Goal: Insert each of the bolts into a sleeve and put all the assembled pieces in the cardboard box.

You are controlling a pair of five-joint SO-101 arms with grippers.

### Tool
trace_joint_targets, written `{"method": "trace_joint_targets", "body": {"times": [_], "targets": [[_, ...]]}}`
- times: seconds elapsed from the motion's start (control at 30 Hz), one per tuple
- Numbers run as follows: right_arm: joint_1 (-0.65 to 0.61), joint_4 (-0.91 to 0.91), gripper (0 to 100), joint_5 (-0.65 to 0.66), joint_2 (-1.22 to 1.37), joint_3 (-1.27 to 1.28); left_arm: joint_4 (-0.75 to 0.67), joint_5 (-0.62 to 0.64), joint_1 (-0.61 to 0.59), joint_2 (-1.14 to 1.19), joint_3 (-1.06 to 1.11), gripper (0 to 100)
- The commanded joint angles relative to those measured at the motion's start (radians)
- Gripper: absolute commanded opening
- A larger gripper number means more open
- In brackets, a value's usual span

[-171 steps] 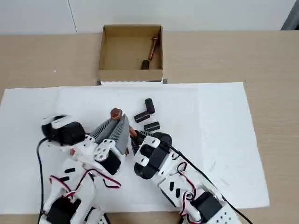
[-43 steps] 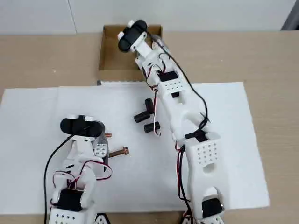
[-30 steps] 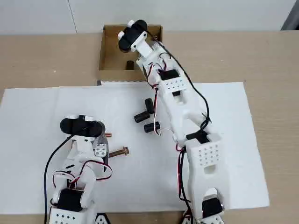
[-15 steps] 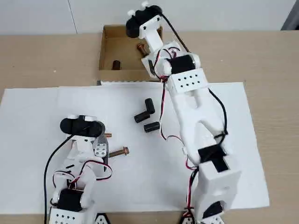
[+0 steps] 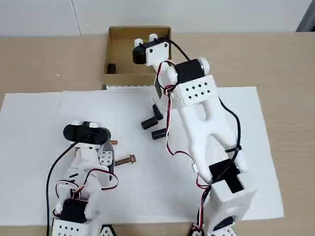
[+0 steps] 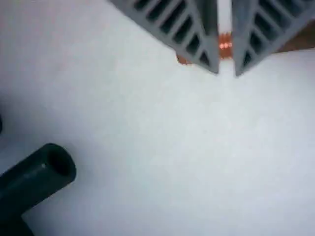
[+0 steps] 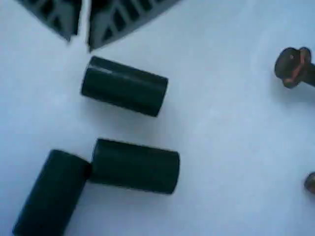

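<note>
Withdrawn from the cardboard box (image 5: 133,78), right gripper (image 7: 82,39) hangs over three sleeves (image 7: 124,92) on the white sheet (image 5: 236,147), jaws nearly closed. Left gripper (image 6: 225,69) pinches a bolt (image 6: 224,45) (grip looks slight). I should open wide, centring on one sleeve.

right gripper (image 7: 84,35) withdrawn from cardboard box (image 5: 128,78), now over sleeves (image 7: 124,92)

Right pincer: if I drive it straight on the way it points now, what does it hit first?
Most likely the nearest black sleeve, lying just beyond the right pincer tips. Depth is unclear, so it might touch the white sheet beside it first.
</note>
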Motion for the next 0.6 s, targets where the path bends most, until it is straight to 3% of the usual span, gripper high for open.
{"method": "trace_joint_targets", "body": {"times": [0.0,0.27,0.57], "targets": [[-0.002,0.016,0.5,0.106,-0.056,-0.04,-0.017,-0.003,-0.009,-0.011,-0.005,1],[-0.008,0.013,0.9,0.499,-0.054,0.029,-0.017,-0.003,-0.009,-0.011,-0.005,1],[-0.038,0.002,14.8,0.69,-0.054,0.181,-0.017,-0.002,-0.009,-0.011,-0.005,1]]}}
